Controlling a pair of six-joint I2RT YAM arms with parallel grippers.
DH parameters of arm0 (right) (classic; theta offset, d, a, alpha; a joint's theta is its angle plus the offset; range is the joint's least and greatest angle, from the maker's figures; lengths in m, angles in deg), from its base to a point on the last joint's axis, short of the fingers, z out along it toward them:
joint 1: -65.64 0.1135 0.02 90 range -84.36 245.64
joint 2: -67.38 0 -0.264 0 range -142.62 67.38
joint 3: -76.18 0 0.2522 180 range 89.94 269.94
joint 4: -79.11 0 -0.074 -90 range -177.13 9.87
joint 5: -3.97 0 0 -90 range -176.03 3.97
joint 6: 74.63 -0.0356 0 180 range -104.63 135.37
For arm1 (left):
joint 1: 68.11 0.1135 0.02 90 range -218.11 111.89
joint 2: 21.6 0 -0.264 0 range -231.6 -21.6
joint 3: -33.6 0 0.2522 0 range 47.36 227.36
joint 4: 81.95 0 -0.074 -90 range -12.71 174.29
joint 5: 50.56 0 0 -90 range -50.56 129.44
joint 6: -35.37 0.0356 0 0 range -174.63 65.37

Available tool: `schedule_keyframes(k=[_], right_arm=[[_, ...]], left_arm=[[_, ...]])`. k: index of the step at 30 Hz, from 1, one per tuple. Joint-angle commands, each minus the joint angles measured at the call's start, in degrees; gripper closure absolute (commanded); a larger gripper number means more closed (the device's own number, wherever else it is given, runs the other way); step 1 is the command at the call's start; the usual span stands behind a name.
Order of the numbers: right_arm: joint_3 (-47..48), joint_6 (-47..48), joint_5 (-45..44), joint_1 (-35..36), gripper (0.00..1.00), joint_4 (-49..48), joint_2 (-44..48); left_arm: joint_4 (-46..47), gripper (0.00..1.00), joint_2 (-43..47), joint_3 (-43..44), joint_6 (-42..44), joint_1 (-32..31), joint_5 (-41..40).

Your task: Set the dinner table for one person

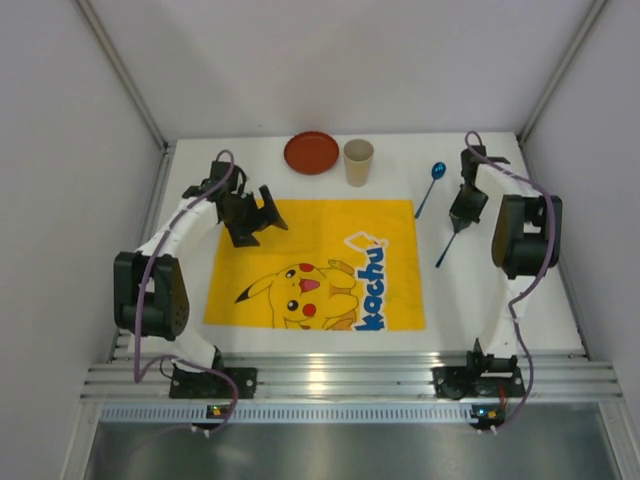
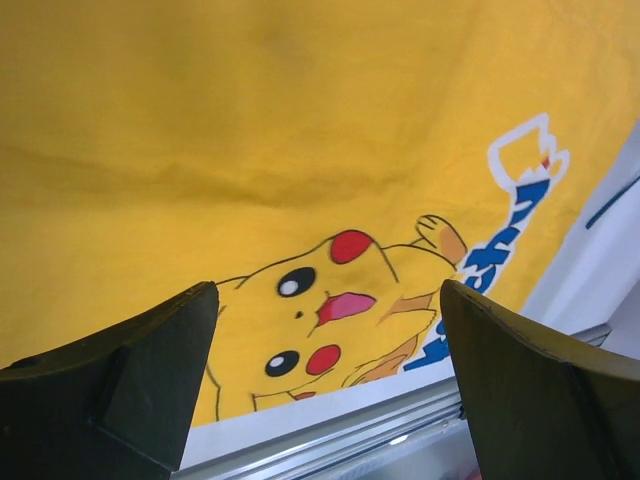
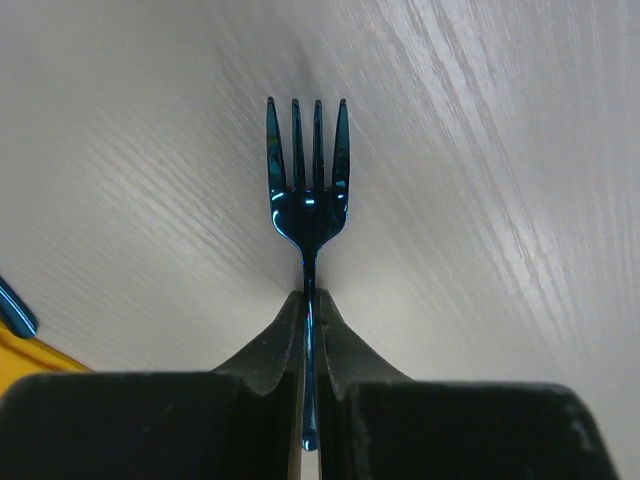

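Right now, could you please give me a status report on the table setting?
Right gripper shut on fork. Left gripper open, empty, over mat. Plate, cup, spoon on table, off mat. Nothing seen in the way.

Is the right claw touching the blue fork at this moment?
Touching. The right wrist view shows the right claw closed on the blue fork, with the handle pinched between its two sides and no gap visible.

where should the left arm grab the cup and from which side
Probably high on its side wall, coming in level from the near side: the cup stands upright with its mouth open, and the low plate sits close on its left.
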Motion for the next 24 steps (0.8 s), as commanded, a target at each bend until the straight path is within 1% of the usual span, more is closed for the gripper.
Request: schedule_keyframes(k=[1, 2, 3, 4, 5, 6, 7, 8, 9, 10, 11, 13, 17, 21, 24], right_arm=[[-2.72, 2.29, -1.33, 0.69, 1.00, -0.31, 7.59], [-3.16, 2.12, -0.89, 0.69, 1.00, -0.14, 9.61], [-3.51, 1.94, 0.85, 0.69, 1.00, 0.04, 13.72], [-3.69, 1.51, 1.65, 0.69, 1.00, 0.65, 15.76], [-3.60, 1.16, 2.44, 2.51, 1.00, 1.09, 19.52], [-3.26, 0.98, 3.93, 2.88, 1.00, 2.14, 21.21], [-2.90, 0.63, 4.47, 3.67, 1.00, 2.93, 22.88], [-2.55, 0.45, 5.00, 4.11, 1.00, 3.64, 25.51], [-2.38, 0.19, 6.31, 4.55, 1.00, 4.34, 26.67], [-2.20, -0.34, 7.19, 5.08, 1.00, 5.74, 27.90], [-2.28, -0.60, 7.72, 5.34, 1.00, 6.28, 29.91], [-3.60, -1.30, 11.23, 5.78, 1.00, 7.60, 31.94], [-7.02, -2.45, 15.10, 5.96, 1.00, 8.39, 37.30], [-8.79, -2.72, 17.30, 6.05, 1.00, 9.09, 42.22], [-9.40, -2.01, 16.69, 5.96, 1.00, 9.44, 43.82]], left_arm=[[2.45, 0.03, -0.67, 6.47, 3.67, -8.59, 2.89], [3.07, 0.03, -1.37, 9.70, 4.03, -10.72, 3.60], [3.86, 0.03, -2.95, 11.30, 4.47, -12.83, 4.91], [6.65, 0.03, -3.74, 12.79, 4.65, -16.85, 8.32], [8.51, 0.04, -4.62, 15.42, 4.47, -18.72, 10.18], [10.70, 0.04, -6.37, 16.49, 3.86, -20.48, 11.68], [12.64, 0.05, -7.43, 17.63, 2.03, -23.63, 13.17], [16.66, 0.05, -8.75, 19.64, 0.79, -24.96, 16.15], [17.83, 0.06, -10.15, 20.88, -0.35, -26.28, 17.22], [18.54, 0.09, -13.39, 22.37, -1.32, -28.82, 17.93], [18.46, 0.10, -14.90, 25.70, -1.33, -30.24, 18.28], [18.11, 0.11, -18.76, 28.79, -0.89, -33.83, 18.11], [18.63, 0.12, -23.25, 34.77, -1.68, -38.59, 17.50], [19.51, 0.13, -25.54, 37.50, -2.56, -41.41, 17.41], [22.41, 0.16, -25.99, 37.51, -4.40, -42.90, 19.43]])
